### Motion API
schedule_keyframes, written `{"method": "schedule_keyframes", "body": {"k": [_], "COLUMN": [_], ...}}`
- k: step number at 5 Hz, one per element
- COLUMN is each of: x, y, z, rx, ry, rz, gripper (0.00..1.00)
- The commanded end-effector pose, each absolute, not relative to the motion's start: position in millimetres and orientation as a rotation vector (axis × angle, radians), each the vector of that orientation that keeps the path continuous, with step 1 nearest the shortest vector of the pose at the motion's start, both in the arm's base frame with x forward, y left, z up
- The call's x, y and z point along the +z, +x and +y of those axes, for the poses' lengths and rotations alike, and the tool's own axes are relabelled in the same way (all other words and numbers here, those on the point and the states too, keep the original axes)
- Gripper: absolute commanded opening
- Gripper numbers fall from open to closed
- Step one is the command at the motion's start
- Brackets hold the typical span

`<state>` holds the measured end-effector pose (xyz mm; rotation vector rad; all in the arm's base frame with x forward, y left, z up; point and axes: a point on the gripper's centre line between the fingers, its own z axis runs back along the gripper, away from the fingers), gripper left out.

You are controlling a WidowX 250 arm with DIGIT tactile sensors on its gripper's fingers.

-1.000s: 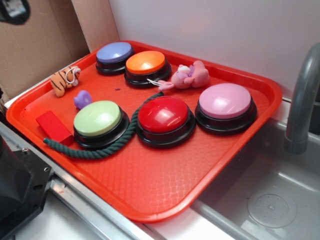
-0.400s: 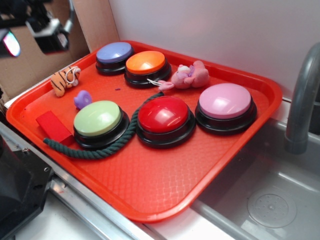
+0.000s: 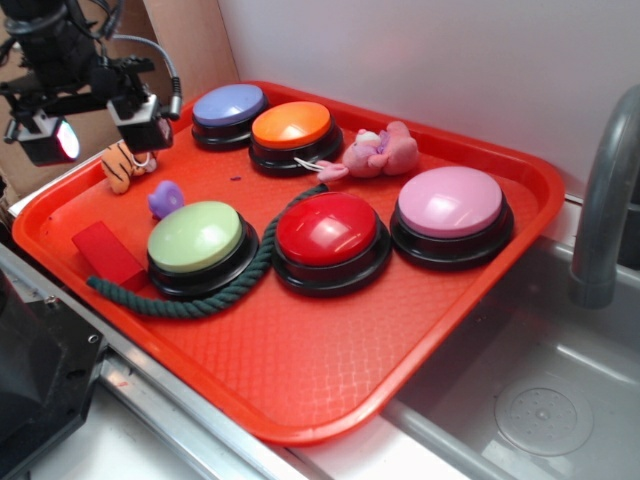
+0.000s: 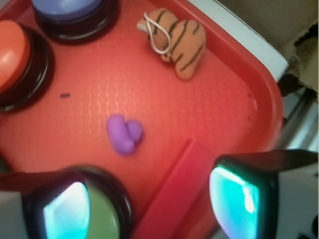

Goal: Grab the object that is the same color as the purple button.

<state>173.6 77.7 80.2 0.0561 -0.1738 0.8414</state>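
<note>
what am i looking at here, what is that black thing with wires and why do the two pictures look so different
The black thing is the end of a robot arm, hanging above the left corner of a red tray. It ends in a gripper whose two jaws, here tipped with glowing teal pads, stand apart with nothing between them.

One picture is taken from a camera beside the tray. The other comes from a camera on the arm's wrist, looking straight down.

On the tray lie five big dome buttons: blue-purple, orange, green, red and pink. There is also a tiger toy, a pink plush, a green rope, a red block, and a small purple toy.
</note>
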Motion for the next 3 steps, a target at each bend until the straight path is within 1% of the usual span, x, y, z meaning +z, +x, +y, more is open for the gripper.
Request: {"method": "schedule_keyframes", "body": {"k": [1,2,3], "x": [47.2,35.8,28.3], "y": [187.4,191.2,193.5], "z": [92.5,95.9,95.9], "rx": [0.867,0.849,0.834], "ry": [0.15,0.101,0.033], "rz": [-0.2,-0.247,-0.226], "gripper": [1.0,1.0,1.0]}}
